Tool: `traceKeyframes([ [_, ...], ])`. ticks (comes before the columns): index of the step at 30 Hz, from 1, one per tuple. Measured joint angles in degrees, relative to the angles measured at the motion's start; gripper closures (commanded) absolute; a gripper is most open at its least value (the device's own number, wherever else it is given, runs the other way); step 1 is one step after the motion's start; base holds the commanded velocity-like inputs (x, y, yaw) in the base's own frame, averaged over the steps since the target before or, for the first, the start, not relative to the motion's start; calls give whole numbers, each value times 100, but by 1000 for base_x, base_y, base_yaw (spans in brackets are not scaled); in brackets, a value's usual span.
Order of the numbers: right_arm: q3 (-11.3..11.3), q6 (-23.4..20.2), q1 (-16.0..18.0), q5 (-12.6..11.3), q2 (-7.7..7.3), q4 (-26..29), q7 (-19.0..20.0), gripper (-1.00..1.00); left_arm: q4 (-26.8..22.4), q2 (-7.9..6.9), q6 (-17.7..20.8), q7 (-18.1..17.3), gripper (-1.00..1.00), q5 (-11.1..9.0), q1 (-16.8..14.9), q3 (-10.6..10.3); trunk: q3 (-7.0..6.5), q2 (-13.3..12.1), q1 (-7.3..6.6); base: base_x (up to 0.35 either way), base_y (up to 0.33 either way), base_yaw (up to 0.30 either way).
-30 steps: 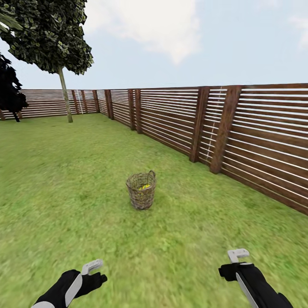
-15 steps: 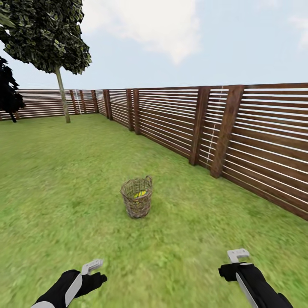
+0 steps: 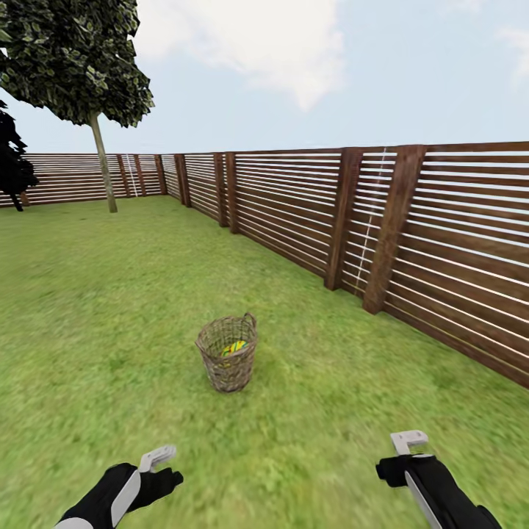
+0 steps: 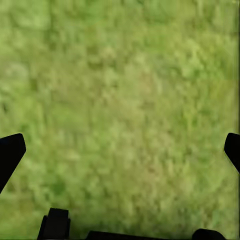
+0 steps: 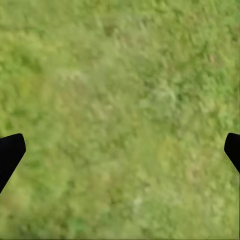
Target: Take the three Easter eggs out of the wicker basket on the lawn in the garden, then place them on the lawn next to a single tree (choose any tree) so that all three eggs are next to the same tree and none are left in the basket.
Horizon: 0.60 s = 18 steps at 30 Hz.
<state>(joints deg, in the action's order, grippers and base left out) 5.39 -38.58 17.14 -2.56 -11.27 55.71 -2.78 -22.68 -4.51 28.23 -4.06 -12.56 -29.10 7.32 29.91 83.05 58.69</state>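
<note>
While the basket (image 3: 228,353) stands on the lawn (image 3: 110,308) well ahead of both grippers, between them, eggs (image 3: 234,347) inside, left gripper (image 4: 120,150) and right gripper (image 5: 120,150) hang spread wide, empty; roll close and stop short of bumping it.

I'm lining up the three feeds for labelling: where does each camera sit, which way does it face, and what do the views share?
Head view: on the robot's head, facing forward and down over the lawn toward the wicker basket, fence and tree; left gripper and right gripper show low in the picture.
Left wrist view: on the left arm, facing down at grass; dark fingertips at the edges.
Right wrist view: on the right arm, facing down at grass; fingertips spread wide.
Shared: all three show the lawn.
</note>
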Motion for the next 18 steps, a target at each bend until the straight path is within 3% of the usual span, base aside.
traceKeyframes([
  [18, -7, 0, 1, 9, 0, -93, 0, -100, -30, -78, -11, 12, -100, 2, -1, 14, 0, 0, 0, 345, -76, 0],
])
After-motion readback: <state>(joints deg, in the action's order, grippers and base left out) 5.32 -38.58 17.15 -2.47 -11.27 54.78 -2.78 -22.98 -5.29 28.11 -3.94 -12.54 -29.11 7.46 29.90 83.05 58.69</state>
